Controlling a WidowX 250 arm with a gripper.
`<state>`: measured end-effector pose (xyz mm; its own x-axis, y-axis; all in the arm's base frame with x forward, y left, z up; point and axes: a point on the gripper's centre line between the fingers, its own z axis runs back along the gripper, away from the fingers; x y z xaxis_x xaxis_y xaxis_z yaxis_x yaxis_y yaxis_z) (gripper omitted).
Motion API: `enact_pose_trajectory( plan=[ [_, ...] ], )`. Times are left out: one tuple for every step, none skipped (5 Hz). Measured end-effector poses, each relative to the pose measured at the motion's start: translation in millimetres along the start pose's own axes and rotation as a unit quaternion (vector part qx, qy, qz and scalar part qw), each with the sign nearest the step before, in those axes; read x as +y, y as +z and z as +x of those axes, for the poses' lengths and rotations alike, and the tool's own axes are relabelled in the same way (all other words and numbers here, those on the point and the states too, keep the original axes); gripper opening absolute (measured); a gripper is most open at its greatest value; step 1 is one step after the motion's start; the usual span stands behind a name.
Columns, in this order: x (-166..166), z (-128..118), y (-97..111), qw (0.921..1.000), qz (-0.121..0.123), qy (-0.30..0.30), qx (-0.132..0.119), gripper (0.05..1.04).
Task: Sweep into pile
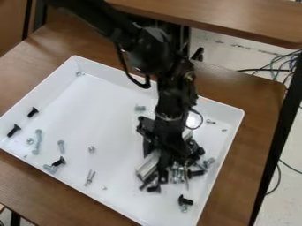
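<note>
Pile of screws and bolts (178, 173), lower right of the frame in a white tray (106, 101), clustered about the jaws (163, 177); whether these are open or closed, cannot tell. Stray silver bolt (61, 146), long axis near upright in frame, well apart leftward of the jaws; gathering it likely calls for a rightward sweep.

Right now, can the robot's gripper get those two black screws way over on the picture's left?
Probably yes: between the gripper and the black screws, the tray is mostly bare, with only small bits lying low. Its raised wall beside them might get in the way a little.
</note>
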<state>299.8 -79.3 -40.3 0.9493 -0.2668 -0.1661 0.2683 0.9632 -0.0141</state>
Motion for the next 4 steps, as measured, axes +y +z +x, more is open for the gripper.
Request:
enact_pose_trajectory(
  plan=[
    [49, -4, 19, 0.9960, 0.026, 0.084, -0.016, 0.372],
    [94, -15, 30, 0.9880, 0.064, 0.140, -0.009, 0.372],
    [140, -7, 38, 0.9871, 0.110, 0.116, -0.008, 0.372],
    [184, -7, 6, 0.9880, 0.145, 0.028, 0.046, 0.372]
  ],
)
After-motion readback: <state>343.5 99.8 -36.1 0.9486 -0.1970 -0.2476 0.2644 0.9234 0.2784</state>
